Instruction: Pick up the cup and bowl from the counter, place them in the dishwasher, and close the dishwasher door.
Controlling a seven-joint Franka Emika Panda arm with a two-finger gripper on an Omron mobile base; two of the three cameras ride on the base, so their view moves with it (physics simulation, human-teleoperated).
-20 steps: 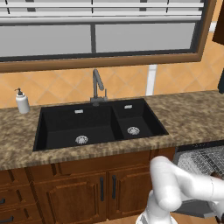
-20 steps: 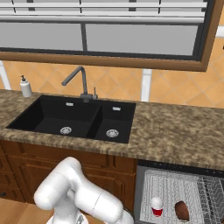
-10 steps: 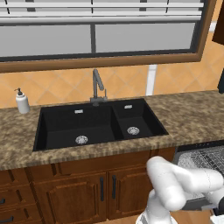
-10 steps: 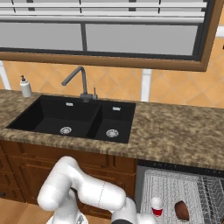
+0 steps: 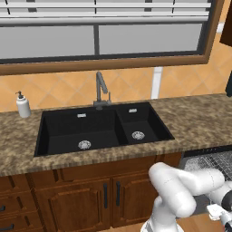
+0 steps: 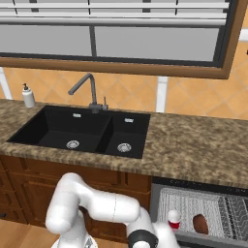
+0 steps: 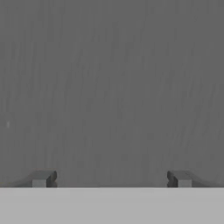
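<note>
The gripper point(image 7: 111, 178) was held with fingers spread, empty, before a grey surface; the cup point(image 6: 174, 219) and brown bowl point(image 6: 200, 224) were seen standing in the dishwasher rack point(image 6: 193, 206).

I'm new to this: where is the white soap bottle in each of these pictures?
Left base view: the soap bottle stands on the counter at far left, left of the black sink.
Right base view: soap bottle at upper left, beyond the sink's left end.
Hand view: not in it.
Shared landmark: the faucet behind the sink.
</note>
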